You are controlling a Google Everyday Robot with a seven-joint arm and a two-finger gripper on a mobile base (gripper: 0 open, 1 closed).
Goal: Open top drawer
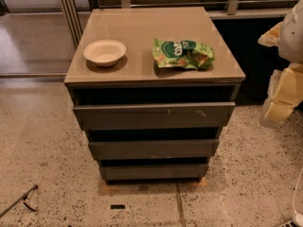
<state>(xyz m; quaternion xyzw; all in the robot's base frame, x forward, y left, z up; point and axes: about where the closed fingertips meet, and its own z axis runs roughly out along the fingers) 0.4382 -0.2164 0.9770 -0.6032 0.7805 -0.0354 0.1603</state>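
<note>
top drawer (142, 115): widest grey front just under table (142, 32) top, long axis left-right, scratches right of centre. gripper (280, 96) at right frame edge, apart from drawer's right end, drawer to its left. apart or together: cannot tell.

The robot's body shows only at the right edge of the view. The arm (294, 30) has a smooth, rounded shell in a light grey-white colour, a little shiny. Below it, beside the right side of the cabinet, is the gripper (284, 96). It is made of blocky pale yellow parts with soft edges and a matte surface. One more yellow piece sticks out at the upper left of the shell. Behind the yellow blocks there is whitish, rough-looking material.
</note>
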